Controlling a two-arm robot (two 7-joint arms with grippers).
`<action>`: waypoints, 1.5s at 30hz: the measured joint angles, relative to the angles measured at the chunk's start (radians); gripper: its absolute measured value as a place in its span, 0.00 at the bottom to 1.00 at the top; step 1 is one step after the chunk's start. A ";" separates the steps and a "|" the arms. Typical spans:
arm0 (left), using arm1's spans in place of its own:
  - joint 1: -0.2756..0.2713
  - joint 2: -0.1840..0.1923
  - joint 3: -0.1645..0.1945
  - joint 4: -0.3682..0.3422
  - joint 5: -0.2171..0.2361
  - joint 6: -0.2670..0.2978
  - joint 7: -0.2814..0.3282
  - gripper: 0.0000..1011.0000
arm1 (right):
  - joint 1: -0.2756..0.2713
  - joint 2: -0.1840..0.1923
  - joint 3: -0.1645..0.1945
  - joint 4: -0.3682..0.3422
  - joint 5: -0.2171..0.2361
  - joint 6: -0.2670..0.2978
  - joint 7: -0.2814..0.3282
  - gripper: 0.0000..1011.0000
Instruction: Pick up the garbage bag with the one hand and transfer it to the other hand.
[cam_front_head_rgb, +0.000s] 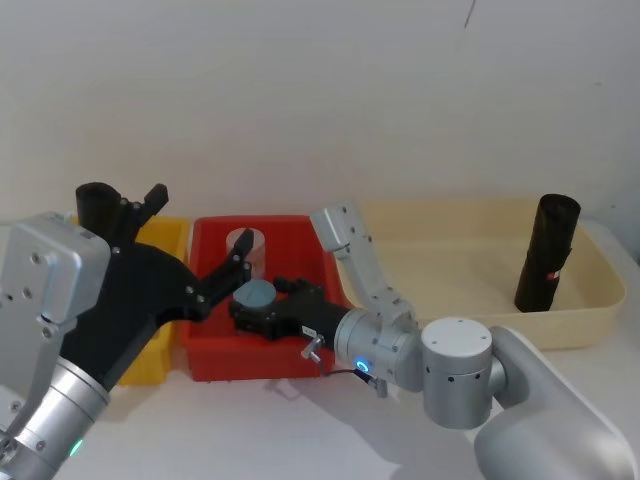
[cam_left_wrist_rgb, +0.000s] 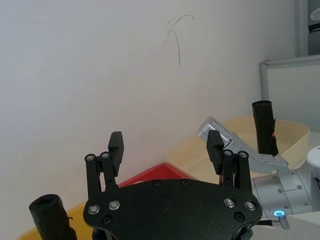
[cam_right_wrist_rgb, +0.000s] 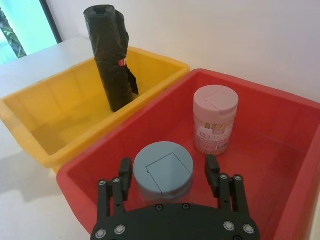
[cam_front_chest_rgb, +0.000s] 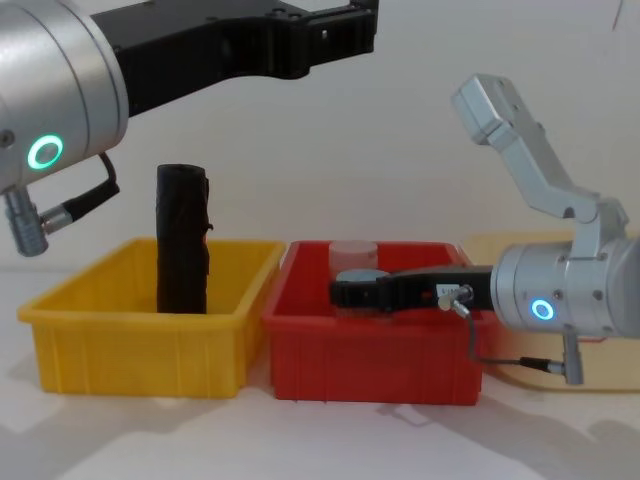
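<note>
The garbage bag (cam_front_chest_rgb: 182, 240), a black roll with a small red label, stands upright in the yellow bin (cam_front_chest_rgb: 140, 340); it shows too in the right wrist view (cam_right_wrist_rgb: 111, 60) and the head view (cam_front_head_rgb: 97, 205). My left gripper (cam_front_head_rgb: 200, 228), the one hand with the green ring, hangs open and empty high above the bins, just right of the roll's top (cam_left_wrist_rgb: 50, 217). My right gripper (cam_right_wrist_rgb: 168, 167), the other hand with the blue ring, is open low inside the red bin (cam_right_wrist_rgb: 260, 150), its fingers either side of a grey-blue lidded jar (cam_right_wrist_rgb: 164, 175).
A pink-lidded jar (cam_right_wrist_rgb: 215, 120) stands in the red bin beyond the grey-blue one. A second black roll (cam_front_head_rgb: 547, 255) stands in the beige tray (cam_front_head_rgb: 600, 320) at the far right. A white wall runs close behind the bins.
</note>
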 joint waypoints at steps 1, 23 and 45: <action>0.000 0.000 0.000 0.000 0.000 0.000 0.000 0.99 | 0.001 0.000 -0.001 0.001 -0.001 0.000 -0.002 0.87; 0.000 0.000 0.000 0.000 0.000 0.000 0.000 0.99 | -0.008 -0.001 0.036 -0.073 0.046 0.007 -0.038 0.64; 0.000 0.000 0.000 0.000 0.000 0.000 0.000 0.99 | -0.032 0.051 0.151 -0.189 0.052 -0.010 -0.166 0.64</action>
